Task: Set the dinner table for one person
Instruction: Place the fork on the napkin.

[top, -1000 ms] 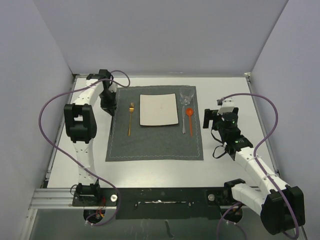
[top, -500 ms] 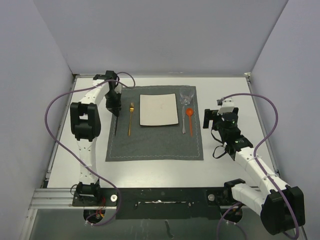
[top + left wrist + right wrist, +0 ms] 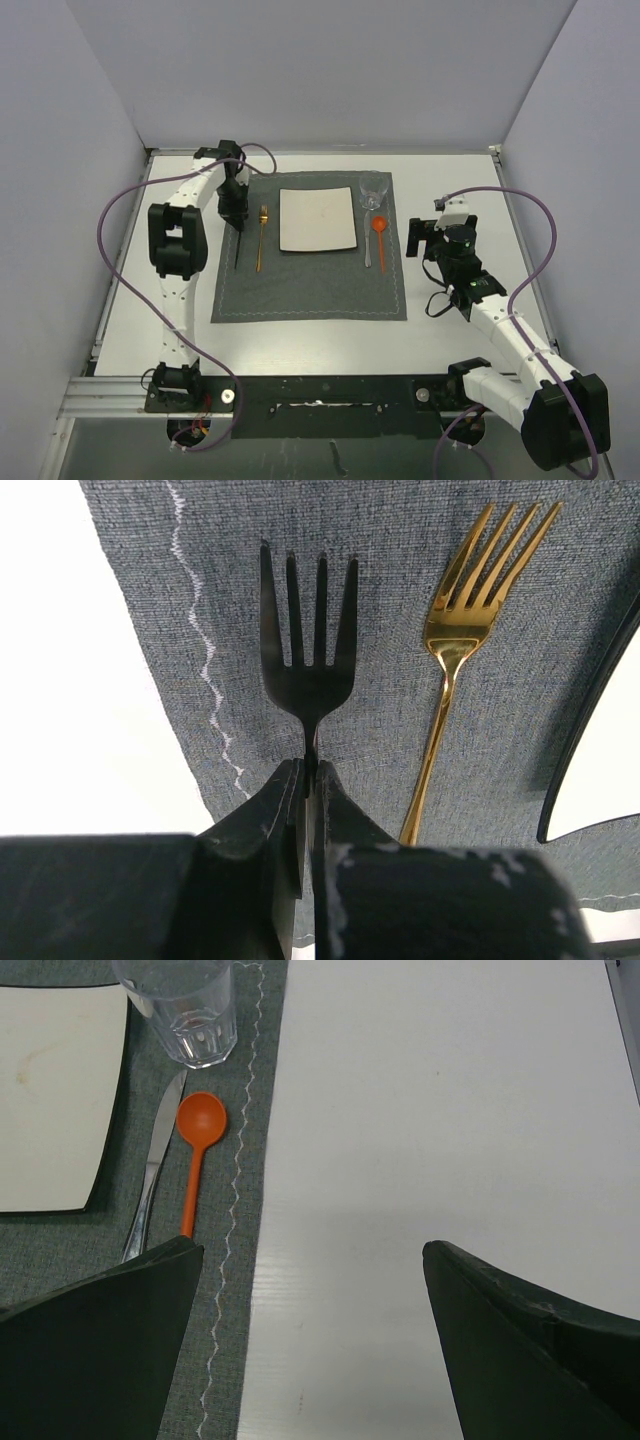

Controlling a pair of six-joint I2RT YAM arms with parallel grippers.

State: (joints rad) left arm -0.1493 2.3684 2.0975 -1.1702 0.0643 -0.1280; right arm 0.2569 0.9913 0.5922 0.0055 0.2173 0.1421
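My left gripper (image 3: 310, 775) is shut on the handle of a black fork (image 3: 307, 640), seen from above at the gripper (image 3: 236, 205). The black fork (image 3: 238, 245) points its tines along the left strip of the grey placemat (image 3: 310, 285), just left of a gold fork (image 3: 455, 670) (image 3: 261, 238). I cannot tell whether it touches the cloth. My right gripper (image 3: 312, 1250) (image 3: 418, 237) stands open with nothing in it, over the white dinner table (image 3: 470, 180) right of the placemat.
On the placemat lie a white square plate (image 3: 317, 219), a clear glass (image 3: 373, 191), a silver knife (image 3: 155, 1175) and an orange spoon (image 3: 198, 1140). The plate's dark edge (image 3: 590, 730) shows right of the gold fork. Grey walls enclose the table.
The left arm has swung right from the placemat's left edge, carrying the black fork in over the cloth beside the gold fork. The right arm has not moved.
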